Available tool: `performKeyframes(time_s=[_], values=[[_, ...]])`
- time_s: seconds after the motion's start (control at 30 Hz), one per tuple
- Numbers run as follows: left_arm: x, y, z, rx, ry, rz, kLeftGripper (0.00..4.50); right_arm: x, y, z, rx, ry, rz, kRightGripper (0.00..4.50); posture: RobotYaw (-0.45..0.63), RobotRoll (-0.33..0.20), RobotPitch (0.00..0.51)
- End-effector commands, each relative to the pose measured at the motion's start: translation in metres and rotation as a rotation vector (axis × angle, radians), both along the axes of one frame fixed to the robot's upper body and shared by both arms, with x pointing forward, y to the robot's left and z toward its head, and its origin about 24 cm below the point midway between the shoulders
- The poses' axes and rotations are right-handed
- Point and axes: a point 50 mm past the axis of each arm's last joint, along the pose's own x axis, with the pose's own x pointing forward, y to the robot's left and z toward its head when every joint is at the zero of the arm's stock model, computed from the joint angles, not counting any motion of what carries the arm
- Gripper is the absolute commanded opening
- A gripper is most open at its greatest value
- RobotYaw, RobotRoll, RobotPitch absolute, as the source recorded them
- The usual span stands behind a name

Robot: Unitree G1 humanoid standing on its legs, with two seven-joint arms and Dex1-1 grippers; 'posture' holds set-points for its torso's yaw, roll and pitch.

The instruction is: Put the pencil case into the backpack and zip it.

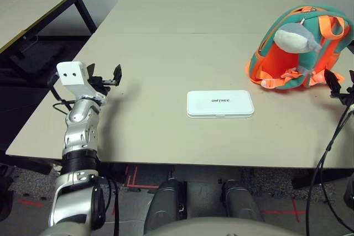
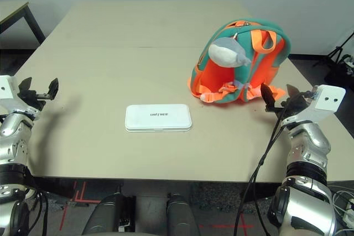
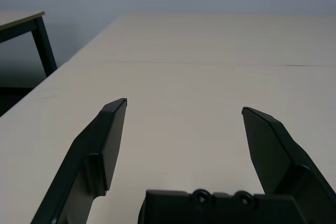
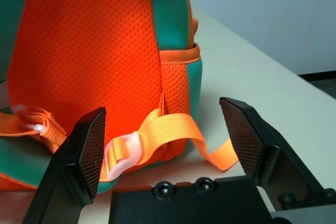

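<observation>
We note the white case [image 1: 220, 104] lying flat mid-tabletop [image 1: 166, 42], lettering up. The backpack [image 2: 239, 62], teal and orange, stands at far right, whale charm [image 2: 227, 52] hanging. Both grippers, left [image 1: 106, 77] and right [image 2: 279, 96], hold fingers spread, empty. We can see the zip.

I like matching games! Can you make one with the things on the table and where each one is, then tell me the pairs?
Things:
1. pencil case
2. backpack
3. whale charm
4. left gripper

Places or states:
A. open over bare table
B. lying flat in the middle of the table
C. hanging on the backpack
D. standing just ahead of the open right gripper

Pairs: 1-B, 2-D, 3-C, 4-A
</observation>
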Motion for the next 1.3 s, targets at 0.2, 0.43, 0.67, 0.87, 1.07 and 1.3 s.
performKeyframes(time_s=[0.2, 0.43, 0.67, 0.87, 1.07, 1.3], values=[[0.012, -0.029, -0.018, -0.035, 0.105, -0.187, 4.5, -0.011, -0.01, 0.023, 0.045, -0.053, -0.057, 4.45, -0.19, 0.0, 0.107], [0.023, -0.033, 0.037, -0.259, 0.21, -0.529, 4.5, -0.035, -0.014, 0.061, 0.249, 0.162, 0.069, 4.45, -0.16, 0.0, 0.075], [0.001, -0.029, 0.086, -0.515, 0.562, -0.728, 4.5, -0.069, 0.026, 0.081, 0.477, 0.683, 0.318, 4.45, -0.16, 0.0, 0.066], [-0.012, -0.035, 0.091, -0.687, 0.798, -0.817, 4.5, -0.056, 0.058, 0.074, 0.555, 0.832, 0.452, 3.31, -0.14, 0.0, 0.056], [-0.011, -0.046, 0.069, -0.789, 0.929, -0.846, 4.5, -0.041, 0.087, 0.055, 0.547, 0.942, 0.568, 1.44, -0.13, 0.0, 0.052], [-0.005, -0.065, 0.043, -0.847, 1.015, -0.861, 4.5, -0.03, 0.108, 0.037, 0.513, 1.044, 0.6, 0.04, -0.11, 0.0, 0.058]])
